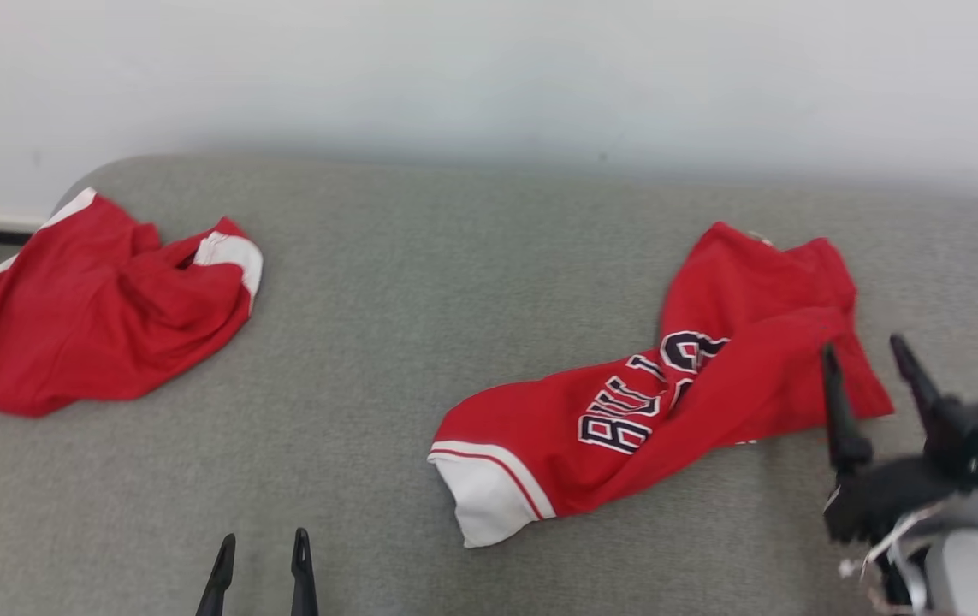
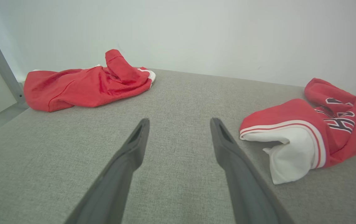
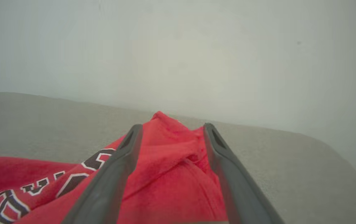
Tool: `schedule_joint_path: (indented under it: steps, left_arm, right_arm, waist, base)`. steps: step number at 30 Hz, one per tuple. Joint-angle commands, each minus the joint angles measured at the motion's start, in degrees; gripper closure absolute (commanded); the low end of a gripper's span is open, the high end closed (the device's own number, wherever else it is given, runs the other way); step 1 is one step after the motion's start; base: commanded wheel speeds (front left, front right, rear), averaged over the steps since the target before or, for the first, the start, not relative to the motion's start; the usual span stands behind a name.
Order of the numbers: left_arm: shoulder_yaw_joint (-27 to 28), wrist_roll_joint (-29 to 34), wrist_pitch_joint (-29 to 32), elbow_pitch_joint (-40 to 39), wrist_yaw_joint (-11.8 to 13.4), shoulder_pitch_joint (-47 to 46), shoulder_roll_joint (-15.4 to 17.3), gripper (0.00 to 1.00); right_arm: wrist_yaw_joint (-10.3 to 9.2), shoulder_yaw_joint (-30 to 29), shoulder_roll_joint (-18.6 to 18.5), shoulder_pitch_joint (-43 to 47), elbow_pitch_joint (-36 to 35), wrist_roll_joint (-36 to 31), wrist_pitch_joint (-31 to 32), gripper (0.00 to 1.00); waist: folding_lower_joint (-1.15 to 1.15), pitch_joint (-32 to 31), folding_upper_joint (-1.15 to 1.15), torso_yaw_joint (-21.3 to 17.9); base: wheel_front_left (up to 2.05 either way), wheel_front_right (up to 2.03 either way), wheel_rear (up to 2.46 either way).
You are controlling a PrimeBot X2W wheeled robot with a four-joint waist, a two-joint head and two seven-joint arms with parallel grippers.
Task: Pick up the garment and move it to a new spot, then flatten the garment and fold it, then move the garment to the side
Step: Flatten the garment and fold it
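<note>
My right pincer (image 1: 861, 344) gapes wide, gripping nothing, over the right end of the crumpled red jersey with white trim and dark lettering (image 1: 625, 419), which lies on the right part of the grey fabric surface (image 1: 386, 325). My left pincer (image 1: 264, 535) hangs open, empty, at the near edge.

Red jersey (image 1: 668, 393) with dark, white-edged lettering and a white-banded hem, lying crumpled and bunched lengthwise, stretching diagonally across the right part of the grey fabric surface (image 1: 420, 282), hem end pointing toward the near edge
</note>
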Motion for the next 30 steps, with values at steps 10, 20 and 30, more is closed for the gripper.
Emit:
schedule_joint_path:
  steps: [10,20,30]
  left_arm:
    - [1.7,0.0,-0.2,2.5,-0.4,2.2,0.0,0.00]
    - [2.3,-0.8,-0.2,3.8,-0.2,1.9,0.0,0.00]
    - [2.9,-6.1,-0.2,6.4,0.2,-0.9,0.0,0.00]
  right_arm:
    - [-0.15,-4.9,11.9,16.7,-6.1,-5.2,-6.5,0.00]
    - [-0.15,-4.1,14.5,23.0,-7.6,-6.8,-7.6,0.00]
    - [-0.15,-2.4,14.6,22.7,-8.1,-4.8,-7.7,0.00]
  waist:
    - [0.01,-7.2,0.00,-9.0]
    - [0.01,-8.3,0.00,-11.3]
    - [0.01,-8.1,0.00,-12.8]
  base:
    - [0.00,0.00,0.00]
    - [0.00,0.00,0.00]
    - [0.00,0.00,0.00]
